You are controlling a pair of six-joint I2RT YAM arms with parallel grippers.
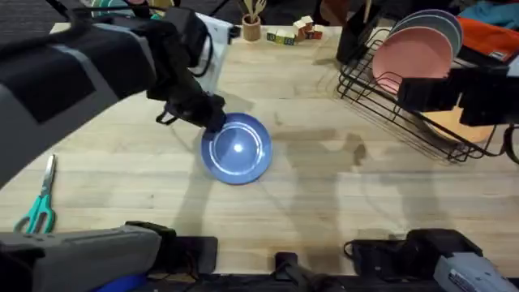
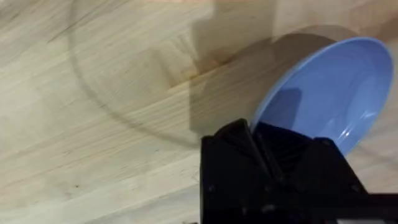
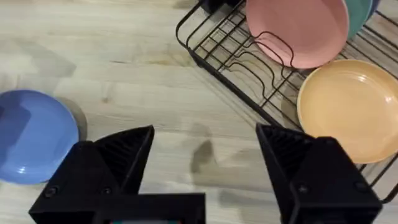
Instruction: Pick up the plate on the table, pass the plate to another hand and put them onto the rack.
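The blue plate [image 1: 237, 148] is held just above the middle of the table [image 1: 324, 195]. My left gripper [image 1: 212, 116] reaches in from the upper left and sits on the plate's far-left rim. In the left wrist view the plate [image 2: 329, 93] has its rim between the black fingers [image 2: 239, 140], which look shut on it. My right gripper [image 1: 411, 93] hovers open by the black wire rack [image 1: 381, 93] at the right. The right wrist view has its fingers [image 3: 124, 149] spread wide, the plate [image 3: 31, 134] off to one side and the rack [image 3: 224, 53] ahead.
The rack holds a pink plate [image 1: 413, 53] upright and an orange-yellow dish [image 3: 348, 109] beside it. Green-handled scissors [image 1: 39, 203] lie at the table's left edge. A wooden cup [image 1: 252, 28] and small blocks [image 1: 296, 32] stand at the back.
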